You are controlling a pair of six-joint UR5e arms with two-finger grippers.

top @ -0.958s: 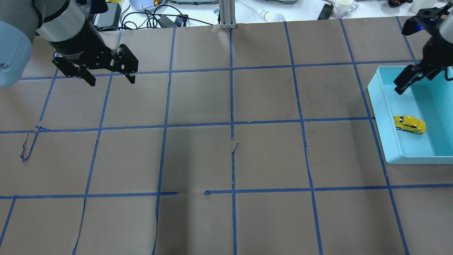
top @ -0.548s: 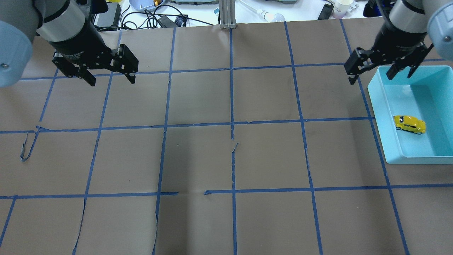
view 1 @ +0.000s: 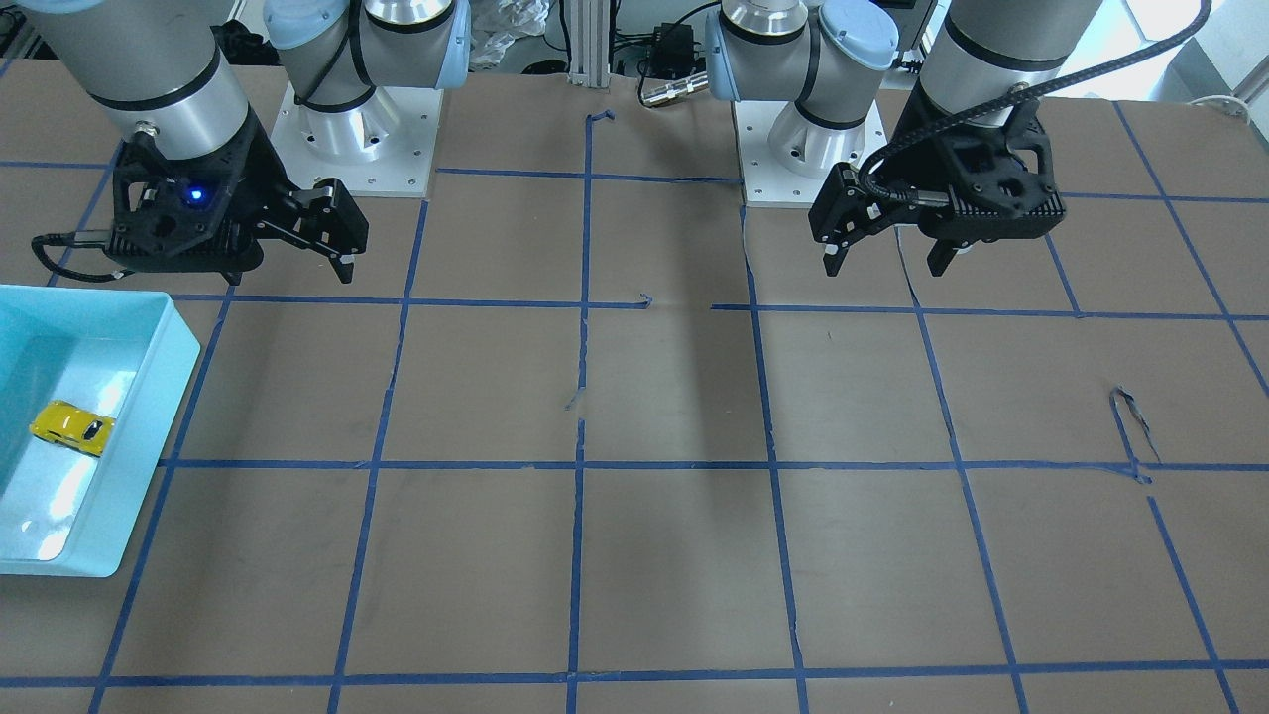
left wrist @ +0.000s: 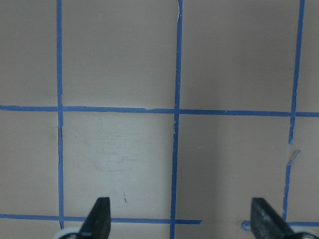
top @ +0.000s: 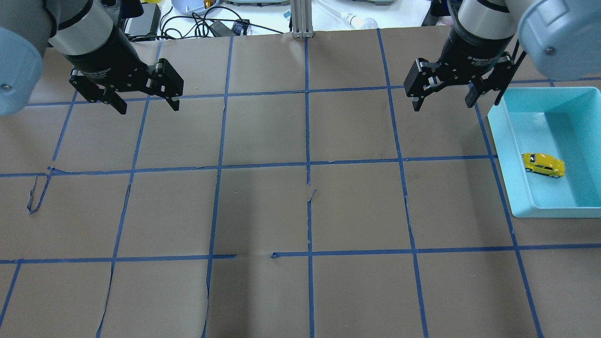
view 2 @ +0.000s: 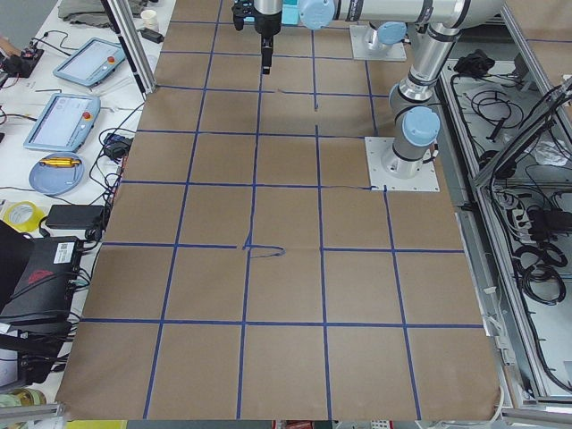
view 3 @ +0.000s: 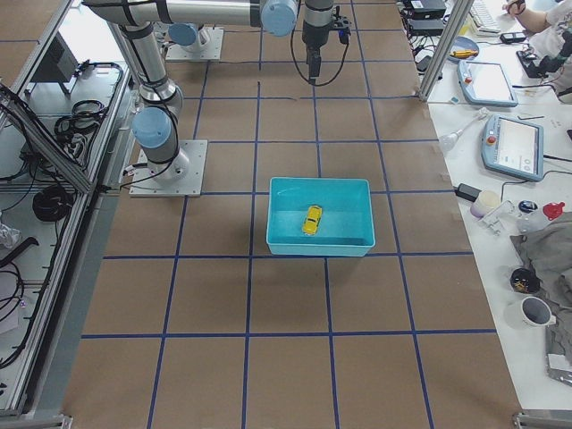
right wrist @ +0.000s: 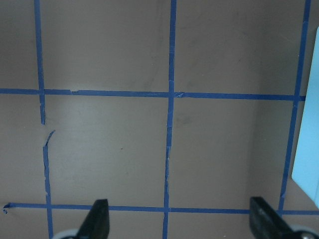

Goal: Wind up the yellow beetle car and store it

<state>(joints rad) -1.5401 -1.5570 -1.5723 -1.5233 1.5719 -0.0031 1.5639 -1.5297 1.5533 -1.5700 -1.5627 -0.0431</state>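
Observation:
The yellow beetle car (top: 543, 165) lies alone in a light-blue bin (top: 509, 159) at the table's right side. It also shows in the front view (view 1: 71, 426) and the right side view (view 3: 312, 219). My right gripper (top: 443, 105) is open and empty, hanging above the table just left of the bin's far corner. Its wrist view (right wrist: 182, 219) shows bare paper and the bin's edge (right wrist: 309, 149). My left gripper (top: 149, 107) is open and empty over the far left of the table. Its wrist view (left wrist: 182, 219) shows only paper.
Brown paper with a blue tape grid (top: 307, 164) covers the table. A metal post (top: 302, 19) stands at the far edge. Cables and a bowl (top: 188, 5) lie on the bench behind it. Both arm bases (view 1: 357, 109) stand at the robot's side.
My right gripper has swung left, from over the bin's far end to above the table beside it. The car has stayed in the bin. The left arm has not moved.

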